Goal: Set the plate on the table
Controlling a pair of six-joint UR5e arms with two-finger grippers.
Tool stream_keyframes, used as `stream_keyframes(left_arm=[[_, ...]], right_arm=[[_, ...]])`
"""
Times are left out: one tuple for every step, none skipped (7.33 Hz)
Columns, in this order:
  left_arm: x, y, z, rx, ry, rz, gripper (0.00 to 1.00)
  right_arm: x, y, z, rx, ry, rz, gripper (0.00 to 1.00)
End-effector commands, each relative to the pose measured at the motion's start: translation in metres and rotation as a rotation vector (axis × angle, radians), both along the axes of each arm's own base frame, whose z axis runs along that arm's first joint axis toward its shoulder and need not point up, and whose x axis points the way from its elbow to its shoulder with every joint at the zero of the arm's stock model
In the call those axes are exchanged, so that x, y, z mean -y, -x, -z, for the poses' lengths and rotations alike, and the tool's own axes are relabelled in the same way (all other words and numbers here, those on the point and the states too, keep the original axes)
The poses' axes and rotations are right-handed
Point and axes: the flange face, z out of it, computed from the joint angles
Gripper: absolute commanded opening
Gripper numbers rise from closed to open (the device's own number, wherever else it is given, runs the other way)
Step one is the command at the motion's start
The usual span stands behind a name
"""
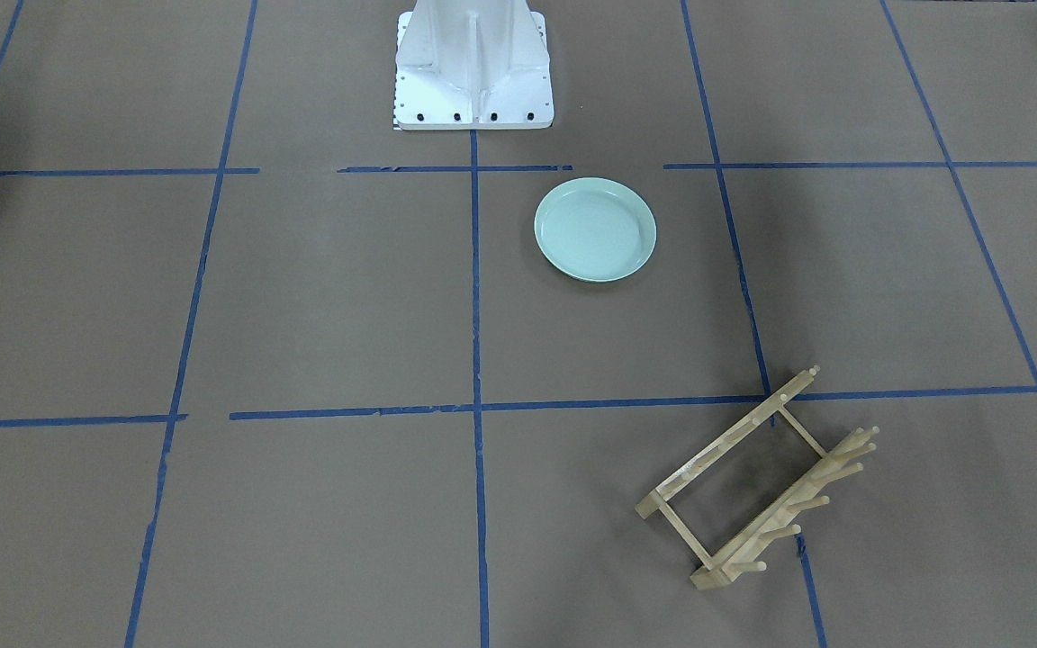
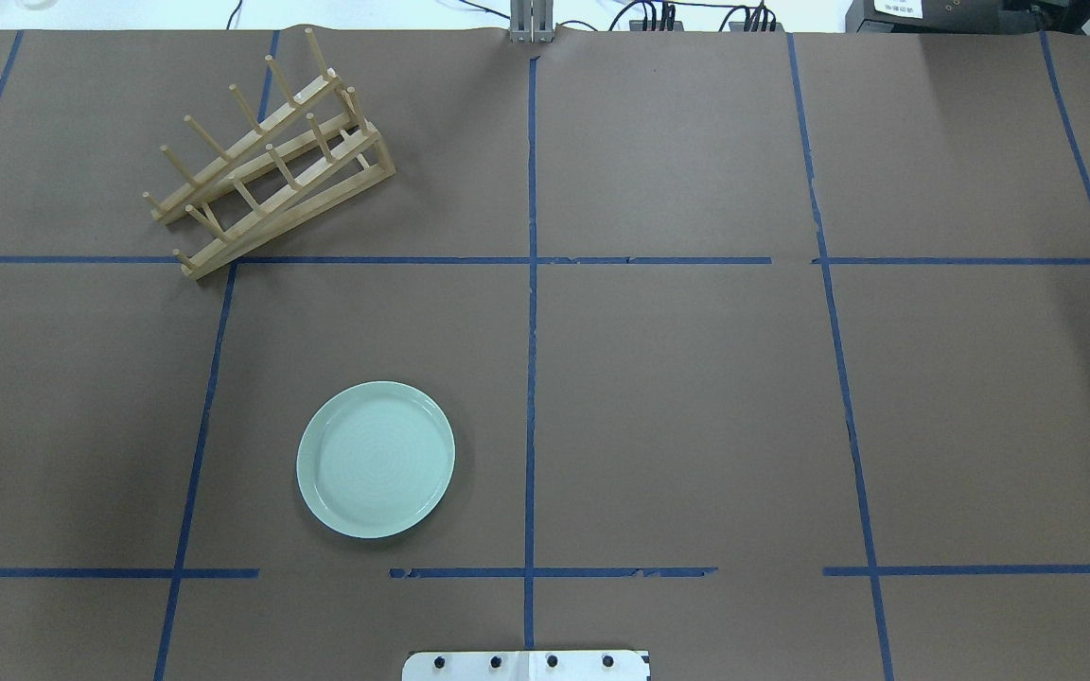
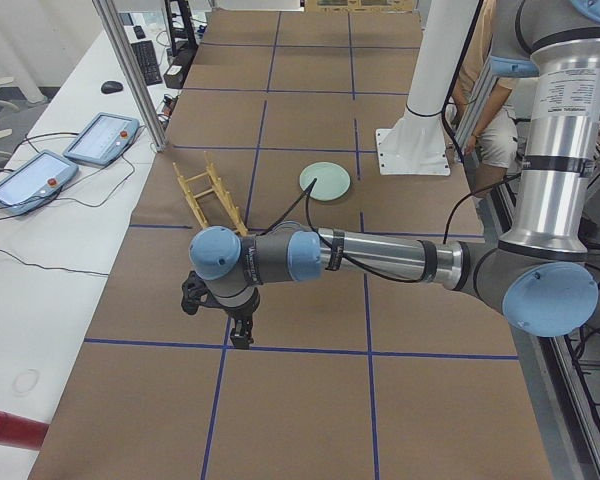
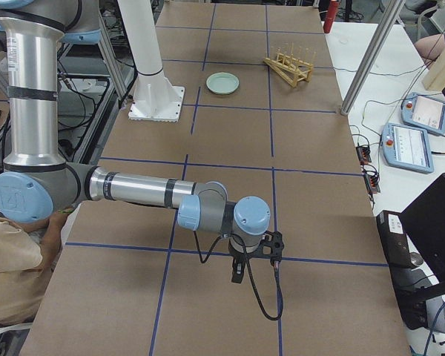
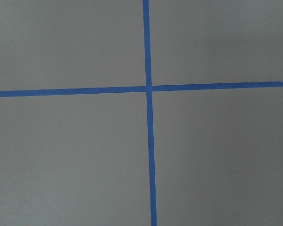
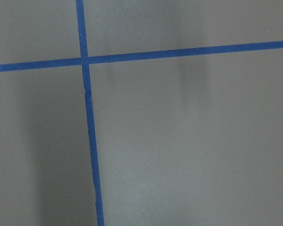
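Brown paper-like sheet covers the table (image 2: 696, 397); matt, smooth, no shine. The tape lines (image 2: 531, 378) on it are blue, thin, faintly sheened, ragged in places. The plate (image 2: 376, 460) is pale mint with a glazed look; glossy, soft highlights along the rim, faint concentric rings in the well; ceramic or plastic, I cannot tell. The rack (image 2: 271, 161) is bare light wood, matt. The base (image 1: 473, 67) is white painted metal, semi-gloss, with dark bolt heads. My left arm (image 3: 380, 258) has silvery brushed metal tubes, grey joint housings, smooth blue plastic caps; my right arm (image 4: 133, 191) looks the same. My left gripper (image 3: 242, 338) and right gripper (image 4: 237, 273) look black and matt.
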Motion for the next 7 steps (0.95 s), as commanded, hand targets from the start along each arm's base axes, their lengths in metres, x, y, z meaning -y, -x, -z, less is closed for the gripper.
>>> stream_keyframes(left_arm=[[0.0,0.001,0.002,0.003,-0.004,0.002,1.0],[0.002,0.001,0.004,0.004,-0.007,0.001,1.0],[-0.001,0.001,-0.001,0.002,0.002,0.001,1.0],[-0.001,0.001,-0.003,0.004,0.004,-0.001,1.0],[0.001,0.002,-0.002,0.024,0.003,-0.001,1.0],[-0.002,0.003,-0.007,0.031,0.012,-0.002,1.0],[0.001,0.003,-0.003,0.031,0.004,-0.002,1.0]], right_arm=[[0.0,0.0,-0.001,0.0,0.001,0.0,1.0],[0.0,0.0,0.0,0.0,0.0,0.0,1.0],[0.0,0.0,-0.001,0.0,0.001,0.0,1.0],[0.0,0.0,-0.001,0.0,0.001,0.0,1.0],[0.0,0.0,0.0,0.0,0.0,0.0,1.0],[0.0,0.0,0.0,0.0,0.0,0.0,1.0],[0.0,0.0,0.0,0.0,0.0,0.0,1.0]])
